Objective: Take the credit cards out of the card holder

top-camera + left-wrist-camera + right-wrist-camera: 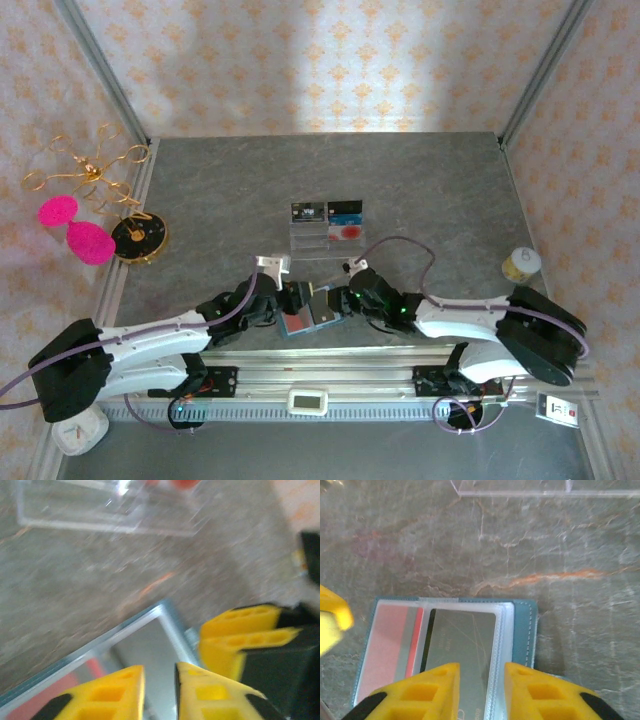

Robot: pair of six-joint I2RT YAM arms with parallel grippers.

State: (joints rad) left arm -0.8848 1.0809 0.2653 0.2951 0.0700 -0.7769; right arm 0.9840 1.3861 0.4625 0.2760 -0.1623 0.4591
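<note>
The teal card holder lies open on the grey table between my two grippers. In the right wrist view its clear pocket holds a grey credit card, with a pink and red card in the pocket to the left. My right gripper hovers open over the grey card, nothing between its fingers. My left gripper, blurred, shows a narrow gap over the holder's clear sleeve; the right gripper's yellow fingers stand close beside it. Other cards stand in the clear tray.
A black round disc, pink pompoms and a gold wire stand sit at the left edge. A small pale roll stands at the right. A white timer rests on the front rail.
</note>
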